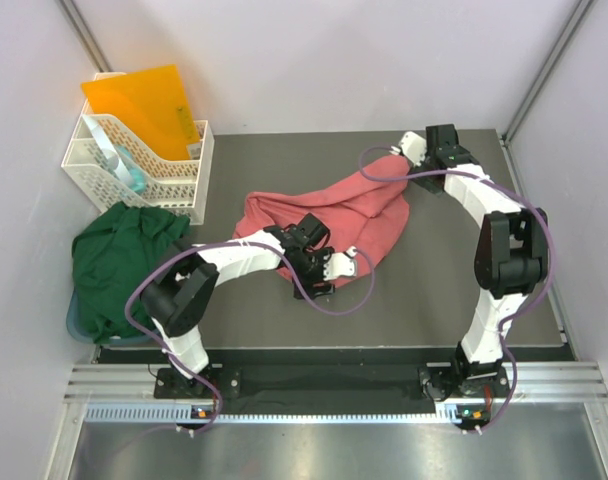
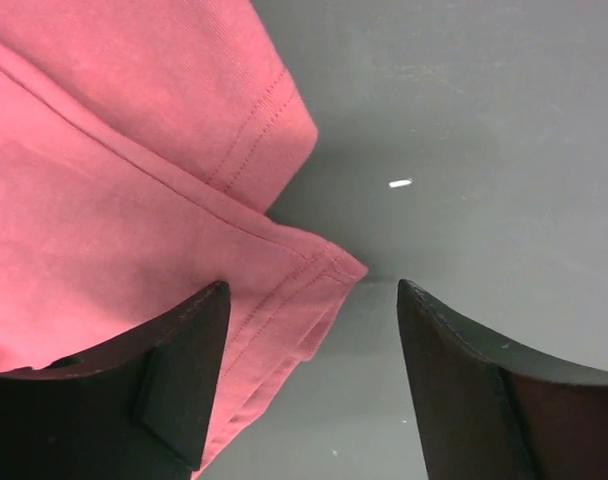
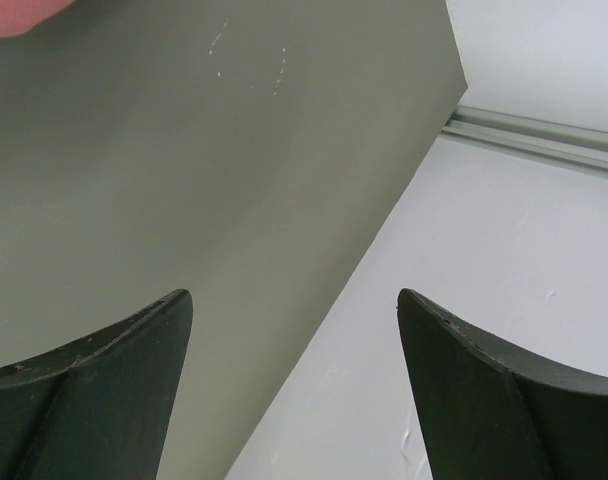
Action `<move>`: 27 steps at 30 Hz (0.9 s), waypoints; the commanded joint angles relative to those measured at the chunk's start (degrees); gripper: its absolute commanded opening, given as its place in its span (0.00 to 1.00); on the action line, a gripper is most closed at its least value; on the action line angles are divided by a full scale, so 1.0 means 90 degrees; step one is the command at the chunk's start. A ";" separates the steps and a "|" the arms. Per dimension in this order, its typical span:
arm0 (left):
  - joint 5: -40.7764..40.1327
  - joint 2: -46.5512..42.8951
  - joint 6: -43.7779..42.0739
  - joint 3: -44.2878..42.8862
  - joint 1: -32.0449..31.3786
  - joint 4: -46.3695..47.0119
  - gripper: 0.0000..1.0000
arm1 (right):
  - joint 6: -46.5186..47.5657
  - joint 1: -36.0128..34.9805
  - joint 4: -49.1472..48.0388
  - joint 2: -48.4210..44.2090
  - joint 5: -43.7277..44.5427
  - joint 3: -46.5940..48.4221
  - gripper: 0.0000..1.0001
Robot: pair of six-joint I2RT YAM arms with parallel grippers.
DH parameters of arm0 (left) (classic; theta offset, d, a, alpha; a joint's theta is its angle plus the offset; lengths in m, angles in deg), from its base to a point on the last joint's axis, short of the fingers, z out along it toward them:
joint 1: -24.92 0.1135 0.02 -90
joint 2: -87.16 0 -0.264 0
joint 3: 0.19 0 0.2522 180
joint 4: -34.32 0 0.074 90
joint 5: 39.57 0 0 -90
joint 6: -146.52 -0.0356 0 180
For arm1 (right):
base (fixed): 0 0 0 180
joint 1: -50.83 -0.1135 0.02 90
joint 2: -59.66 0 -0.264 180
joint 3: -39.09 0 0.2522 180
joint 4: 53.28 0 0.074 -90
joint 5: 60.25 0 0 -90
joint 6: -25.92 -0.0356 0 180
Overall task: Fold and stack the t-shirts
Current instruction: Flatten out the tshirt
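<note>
The salmon-pink t-shirt point(image 1: 329, 212) lies crumpled in the middle of the dark mat. Its hemmed corner point(image 2: 304, 270) shows in the left wrist view, flat on the mat. My left gripper point(image 1: 342, 264) is at the shirt's near right edge, open and empty point(image 2: 312, 292), with one jaw over the cloth and the other over bare mat. My right gripper point(image 1: 408, 150) is at the shirt's far right end, open and empty point(image 3: 294, 295), pointing at the mat's edge and the wall. Only a sliver of pink point(image 3: 14, 12) shows there. The dark green t-shirt point(image 1: 119, 262) lies bunched at the left.
A white plastic basket point(image 1: 174, 180) stands at the back left with an orange folder point(image 1: 144, 105) and a bottle point(image 1: 124, 168) in it. A blue rim point(image 1: 74, 318) shows under the green shirt. White walls close in the mat point(image 1: 454, 280).
</note>
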 commanded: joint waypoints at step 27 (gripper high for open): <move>-0.3685 -0.1465 -0.0065 -0.1313 0.0285 0.1142 0.00 | -0.0091 -0.0067 -0.0366 0.0129 -0.0061 0.0145 0.84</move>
